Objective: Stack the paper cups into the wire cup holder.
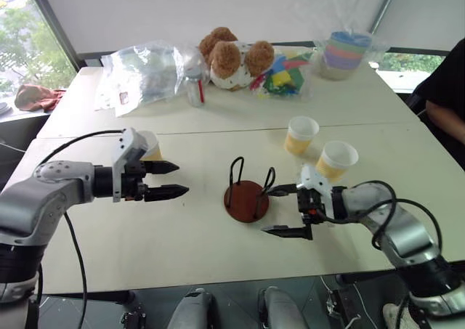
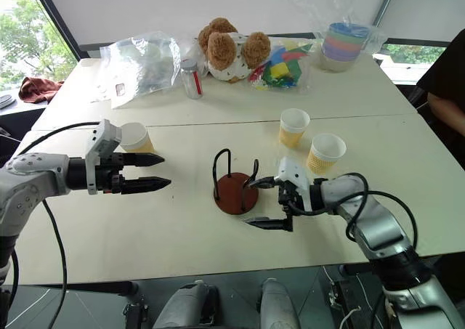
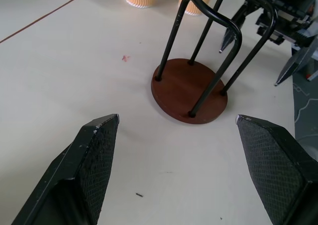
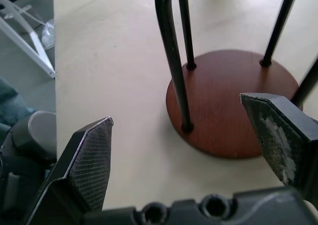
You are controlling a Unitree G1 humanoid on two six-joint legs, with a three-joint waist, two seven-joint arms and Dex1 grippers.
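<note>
A: Where is the wire cup holder (image 1: 247,196) located?

B: It is seen upright on the white table (image 1: 182,249), near the centre of the near half. Its reddish-brown disc base is bare, and no cup is held between the black wire loops.

A: How is the right gripper (image 1: 285,211) placed relative to it?

B: The right gripper is found just to the right of the holder, pointing left toward it. Its two black fingers are spread wide apart and nothing is held between them. In the right wrist view the disc base is framed between the two fingers, close ahead.

A: And the left gripper (image 1: 168,179)?

B: It is held above the table, well to the left of the holder, pointing right toward it. Its fingers are also released and empty. In the left wrist view the holder is seen beyond the fingertips, with clear table between.

A: Where are the paper cups?

B: Two paper cups (image 1: 301,134) (image 1: 336,160) are seen upright on the table, to the right of the holder and farther back; the second stands just behind the right gripper's wrist. A third paper cup (image 2: 135,137) is seen on the left, partly hidden behind the left gripper.

A: What else is on the table?

B: At the far edge, a teddy bear (image 1: 231,57), clear plastic bags (image 1: 145,73) and a wrapped stack of pastel cups (image 1: 346,51) are seen.
</note>
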